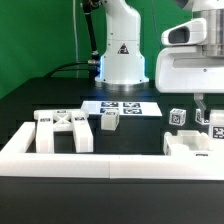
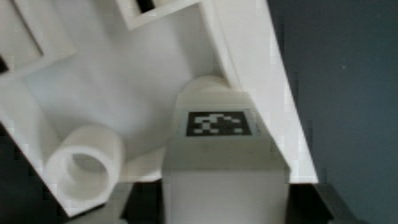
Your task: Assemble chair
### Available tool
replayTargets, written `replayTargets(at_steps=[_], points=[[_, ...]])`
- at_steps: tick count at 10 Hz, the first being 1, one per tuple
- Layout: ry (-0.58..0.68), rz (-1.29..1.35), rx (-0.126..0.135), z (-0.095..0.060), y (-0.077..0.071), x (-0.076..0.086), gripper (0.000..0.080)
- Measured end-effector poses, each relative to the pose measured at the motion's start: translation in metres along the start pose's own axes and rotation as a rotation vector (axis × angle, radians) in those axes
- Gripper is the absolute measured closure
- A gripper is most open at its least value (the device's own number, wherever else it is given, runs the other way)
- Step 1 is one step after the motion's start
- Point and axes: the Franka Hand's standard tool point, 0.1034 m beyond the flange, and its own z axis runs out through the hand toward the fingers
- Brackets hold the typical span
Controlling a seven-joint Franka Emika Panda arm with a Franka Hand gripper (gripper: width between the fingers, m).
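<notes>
In the wrist view a white square post (image 2: pixel 224 150) with a black-and-white tag on its end fills the gap between my gripper's (image 2: pixel 226 205) dark fingers (image 2: pixel 153 203), which are shut on its sides. Just beyond the post lies a large white chair panel (image 2: pixel 107 100) with a round socket (image 2: pixel 80 165). In the exterior view my gripper (image 1: pixel 201 108) hangs low at the right, over a flat white panel (image 1: pixel 188 146) and to the right of two tagged posts (image 1: pixel 178 117) (image 1: pixel 215 124). The cross-braced frame (image 1: pixel 64 129) stands at the left, and a small tagged block (image 1: pixel 108 121) stands beside it.
A long low white border wall (image 1: pixel 100 161) runs along the front and up the exterior view's left. The marker board (image 1: pixel 126 106) lies flat in the middle, in front of the arm's white base (image 1: pixel 122 55). Black tabletop surrounds the parts.
</notes>
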Motion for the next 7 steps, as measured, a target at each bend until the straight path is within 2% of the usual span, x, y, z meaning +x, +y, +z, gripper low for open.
replayTargets(at_steps=[3, 5, 7], points=[[-0.015, 0.335, 0.021, 0.0000, 0.0010, 0.0012, 0.0511], [-0.016, 0.437, 0.020, 0.0000, 0.0010, 0.0012, 0.0511], [-0.016, 0.388, 0.019, 0.0001, 0.0010, 0.0010, 0.0511]])
